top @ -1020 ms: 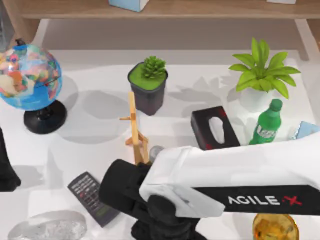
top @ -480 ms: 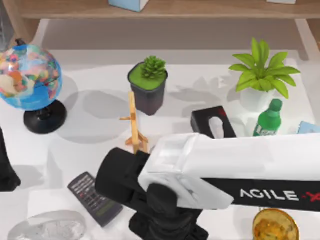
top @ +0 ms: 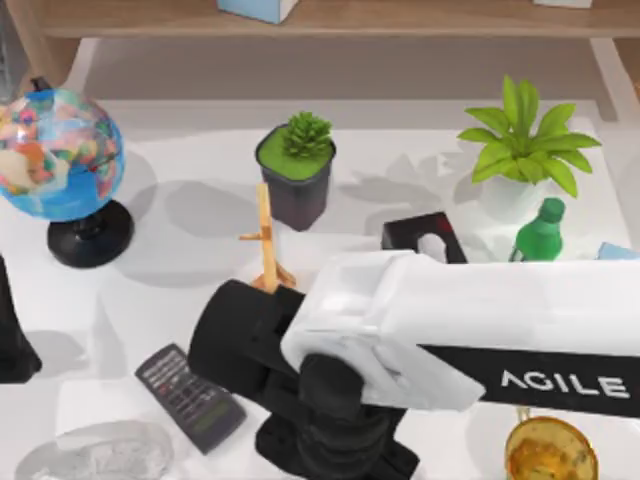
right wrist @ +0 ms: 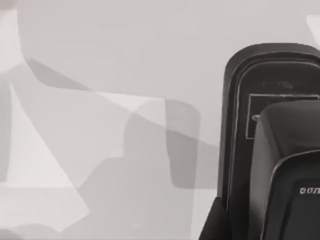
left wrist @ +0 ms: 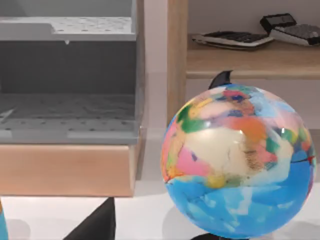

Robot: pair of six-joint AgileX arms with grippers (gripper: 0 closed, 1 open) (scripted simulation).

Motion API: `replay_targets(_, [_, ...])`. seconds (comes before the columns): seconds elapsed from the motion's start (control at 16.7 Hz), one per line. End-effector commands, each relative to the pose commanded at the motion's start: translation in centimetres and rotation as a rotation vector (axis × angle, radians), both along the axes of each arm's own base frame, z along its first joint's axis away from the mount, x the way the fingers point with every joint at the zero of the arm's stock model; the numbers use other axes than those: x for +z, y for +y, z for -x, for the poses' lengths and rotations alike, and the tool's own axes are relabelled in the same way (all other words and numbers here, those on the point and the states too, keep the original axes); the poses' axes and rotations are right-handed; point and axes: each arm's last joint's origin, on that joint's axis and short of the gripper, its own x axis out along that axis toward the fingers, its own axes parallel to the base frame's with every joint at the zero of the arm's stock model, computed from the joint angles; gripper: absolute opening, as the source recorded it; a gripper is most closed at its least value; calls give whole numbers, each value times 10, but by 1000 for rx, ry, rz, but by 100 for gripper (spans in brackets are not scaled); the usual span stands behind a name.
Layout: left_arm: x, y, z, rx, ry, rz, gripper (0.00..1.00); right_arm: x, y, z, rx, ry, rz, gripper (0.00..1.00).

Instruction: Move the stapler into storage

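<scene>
- The white table (top: 200, 270) carries the same clutter as half a second ago; nothing standing on it has shifted.
- The right arm (top: 450, 320) reaches in from the right edge to the near centre, and it is the one thing that has changed. Its white link now lies farther toward the back of the table than before, and the lettering on its side has slid to the right.
- The left arm (top: 10, 340) stays parked at the left edge beside the globe (top: 60, 155). The left gripper (left wrist: 97, 225) faces the globe, and whether it is open or closed cannot be told.
- The black tissue box (top: 420, 235) is covered more than before, with just its far end clear of the arm.
- The green bottle (top: 540, 232) now shows little more than its cap and shoulder.
- The wooden stand (top: 265, 240) now has its foot at the edge of the arm's black wrist (top: 320, 420).
- The remote (top: 190, 395) lies unmoved, just left of that wrist.
- The stapler (right wrist: 230, 150) lies flat on the table under the right arm's wrist, its rounded end with the faint grey edge close before the wrist camera.
- The right gripper (right wrist: 215, 227) sits just beside the stapler; whether it is spread or gripping cannot be told.
</scene>
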Motion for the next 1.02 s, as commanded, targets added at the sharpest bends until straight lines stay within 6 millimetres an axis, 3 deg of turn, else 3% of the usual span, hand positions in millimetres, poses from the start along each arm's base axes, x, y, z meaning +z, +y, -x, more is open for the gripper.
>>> replay_targets(0.24, [0,0,0,0,0,0,100,64,-8,-13,40,-80,-138,0])
replay_targets(0.54, [0,0,0,0,0,0,100,154,-47,-67,52,-279,-320,0])
replay_targets(0.84, [0,0,0,0,0,0,100,223,-129,-141,45,-542,-330,0])
replay_targets(1.02, [0,0,0,0,0,0,100,242,-196,-183,54,-649,-220,0])
